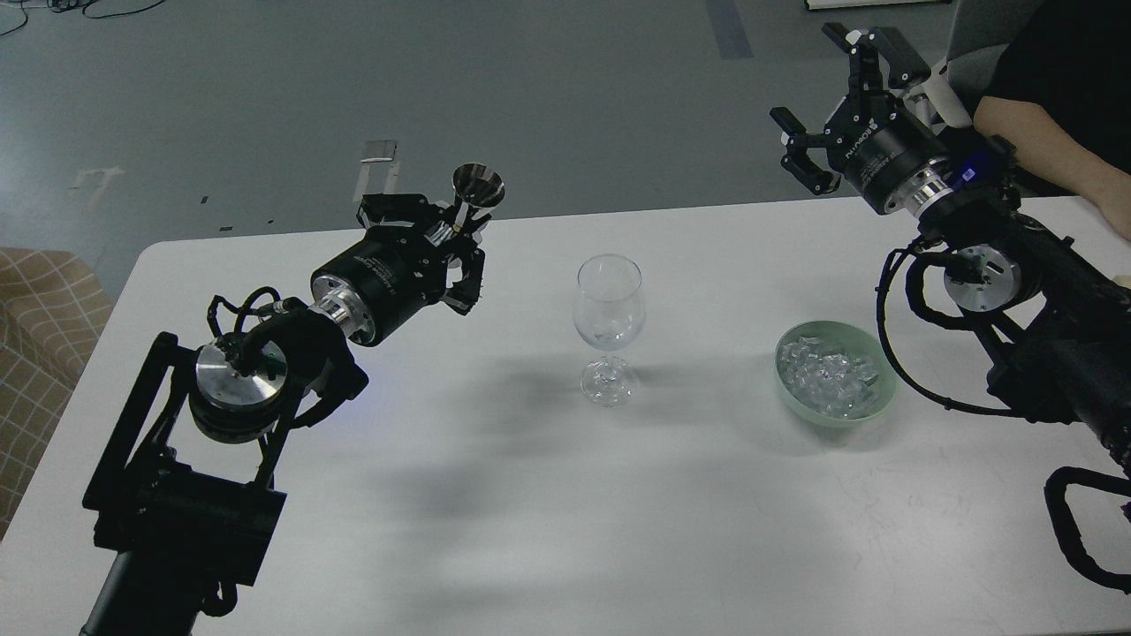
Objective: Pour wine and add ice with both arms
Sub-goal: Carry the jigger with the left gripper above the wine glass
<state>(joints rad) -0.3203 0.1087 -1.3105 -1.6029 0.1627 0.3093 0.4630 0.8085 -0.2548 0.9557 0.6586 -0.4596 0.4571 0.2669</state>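
A clear, empty wine glass point(609, 327) stands upright at the middle of the white table point(495, 495). A pale green bowl point(875, 402) to its right holds a heap of small clear ice cubes point(829, 375). My left gripper point(455, 243) is shut on the stem of a small steel measuring cup point(478, 186), held upright above the table, left of the glass. My right gripper point(835, 97) is open and empty, raised high beyond the table's far right edge, well above and behind the bowl.
A person's bare forearm point(1056, 146) reaches in at the top right, close behind my right arm. A beige checked seat point(35, 336) stands off the table's left edge. Grey floor lies beyond the far edge.
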